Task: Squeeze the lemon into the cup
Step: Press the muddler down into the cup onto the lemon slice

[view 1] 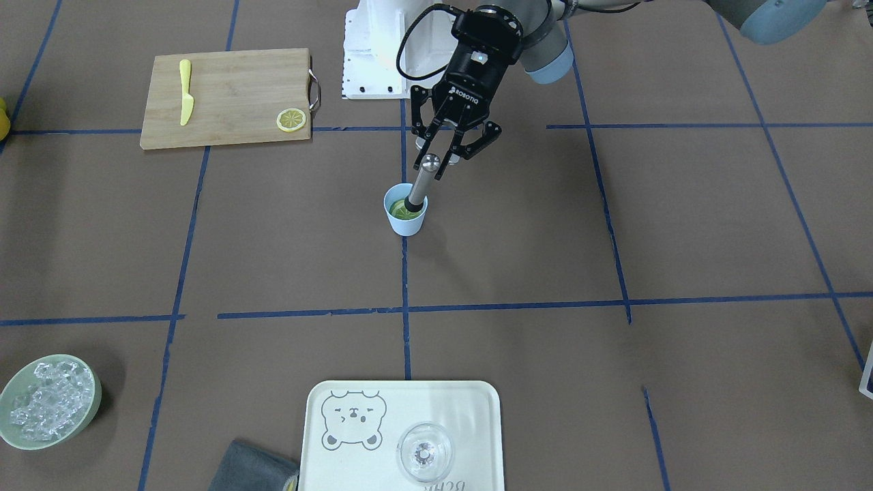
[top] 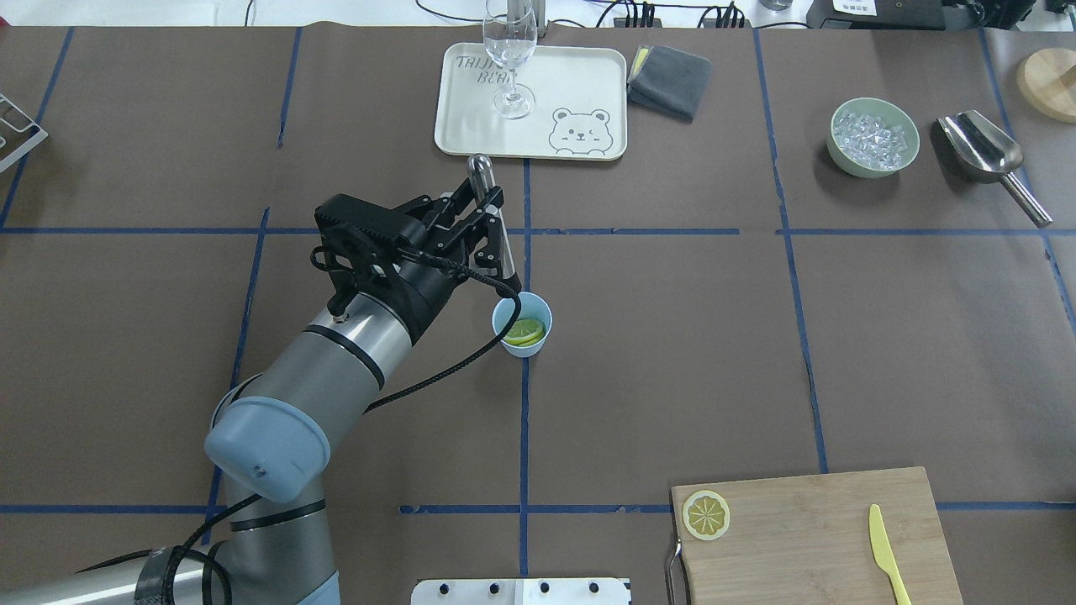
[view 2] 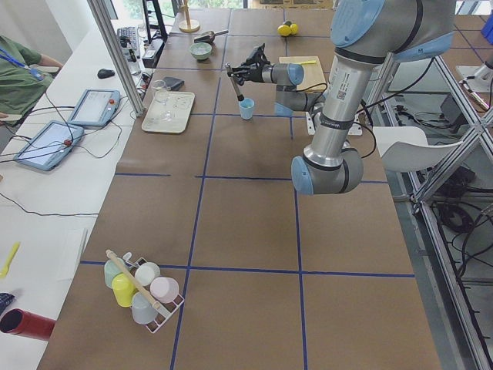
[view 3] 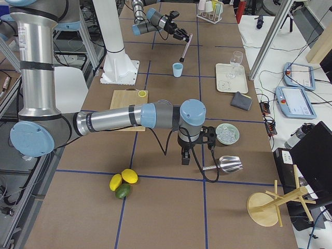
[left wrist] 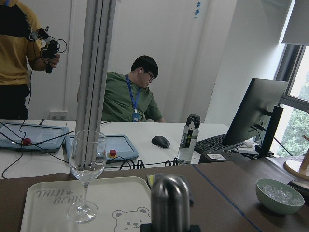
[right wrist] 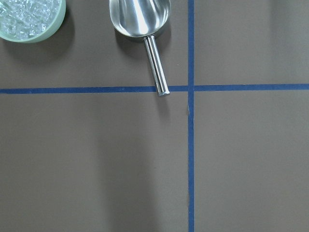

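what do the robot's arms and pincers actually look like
Both arms are round silver tubes with light-blue caps at the joints: the left arm and the right arm. The left pincer is black, with two linked fingers, white ROBOTIQ lettering and a black cable running back along the arm. The right pincer looks black too; finer detail is too small to tell.

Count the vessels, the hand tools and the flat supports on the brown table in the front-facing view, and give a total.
Vessels: 3 (cup, wine glass, bowl of ice)
Hand tools: 2 (knife, metal pestle gripped by the left claw)
Flat supports: 2 (cutting board, tray)
Total: 7
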### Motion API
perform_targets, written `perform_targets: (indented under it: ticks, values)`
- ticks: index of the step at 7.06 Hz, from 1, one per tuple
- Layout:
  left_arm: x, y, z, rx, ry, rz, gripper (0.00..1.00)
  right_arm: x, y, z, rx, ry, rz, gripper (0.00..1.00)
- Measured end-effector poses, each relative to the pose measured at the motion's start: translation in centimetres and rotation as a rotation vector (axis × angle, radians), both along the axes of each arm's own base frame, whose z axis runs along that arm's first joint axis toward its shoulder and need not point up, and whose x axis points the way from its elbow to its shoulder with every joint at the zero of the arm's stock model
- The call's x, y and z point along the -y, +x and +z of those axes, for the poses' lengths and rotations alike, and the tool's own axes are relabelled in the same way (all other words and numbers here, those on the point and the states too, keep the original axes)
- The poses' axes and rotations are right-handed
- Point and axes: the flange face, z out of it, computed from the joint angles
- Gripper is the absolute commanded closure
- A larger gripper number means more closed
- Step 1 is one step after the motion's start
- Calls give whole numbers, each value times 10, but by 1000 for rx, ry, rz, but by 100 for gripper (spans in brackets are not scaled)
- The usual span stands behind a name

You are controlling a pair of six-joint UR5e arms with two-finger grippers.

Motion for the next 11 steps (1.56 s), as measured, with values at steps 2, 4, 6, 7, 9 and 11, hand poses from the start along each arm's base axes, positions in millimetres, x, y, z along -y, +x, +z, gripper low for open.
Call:
perform_targets:
  ticks: [2, 4, 6, 7, 9, 11]
  values:
    - [-6, 12, 1, 7, -2, 15, 100, 0, 0, -1, -1, 2, 0, 0]
    - [-4, 27, 4, 24, -7, 20, 100, 0, 0, -2, -1, 4, 0, 0]
    - [-1, 40, 17, 39, -11, 21, 100, 1, 0, -3, -3, 6, -1, 0]
    - [-2, 48, 25, 48, -14, 25, 100, 1, 0, -3, -3, 8, -1, 0]
    - [-7, 62, 36, 69, -20, 40, 100, 1, 0, -4, -3, 9, -1, 0]
    - [-12, 68, 39, 77, -22, 49, 100, 1, 0, -5, -3, 12, -1, 0]
